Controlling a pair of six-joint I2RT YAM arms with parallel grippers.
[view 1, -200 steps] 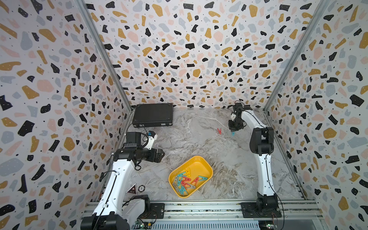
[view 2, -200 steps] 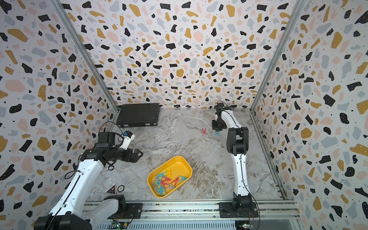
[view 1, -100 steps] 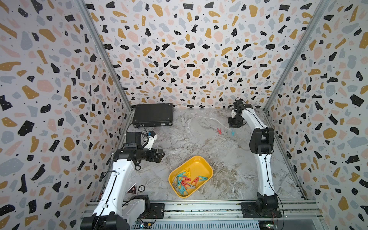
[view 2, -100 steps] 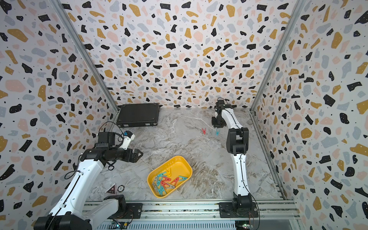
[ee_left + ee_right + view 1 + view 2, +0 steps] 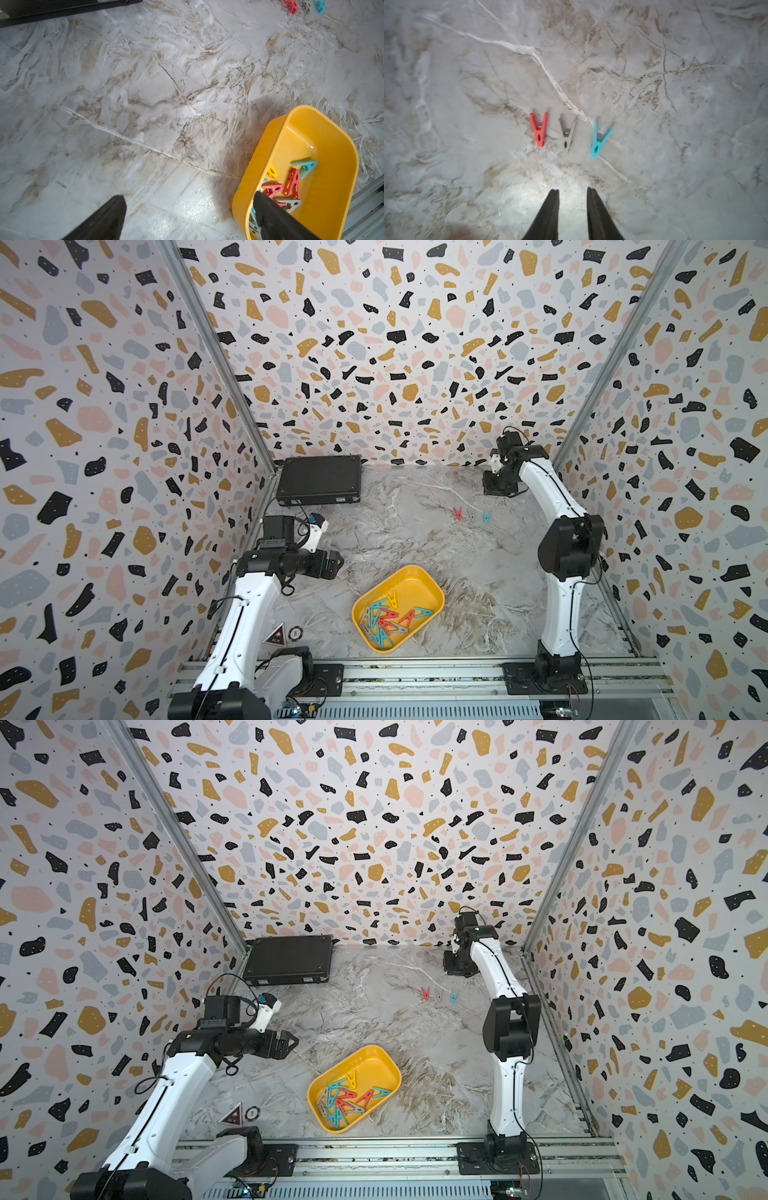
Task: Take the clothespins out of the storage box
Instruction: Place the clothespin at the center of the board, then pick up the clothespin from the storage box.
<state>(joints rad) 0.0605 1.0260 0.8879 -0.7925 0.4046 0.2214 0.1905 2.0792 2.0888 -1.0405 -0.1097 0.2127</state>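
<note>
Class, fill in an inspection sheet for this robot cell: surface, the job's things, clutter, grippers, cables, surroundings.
Surface: marbled tabletop, no spills seen.
Job's things: yellow storage box holds a heap of clothespins; a red pin, grey pin and teal pin lie in a row on the table, apart from each other.
Clutter: closed black case at the back; triangular sticker and round token near the left arm's base.
Grippers: left gripper open, empty, near the box; right gripper slightly open, empty, near the back wall.
Cables: black leads loop at the left wrist.
Surroundings: terrazzo-patterned walls on three sides; metal rail in front.
</note>
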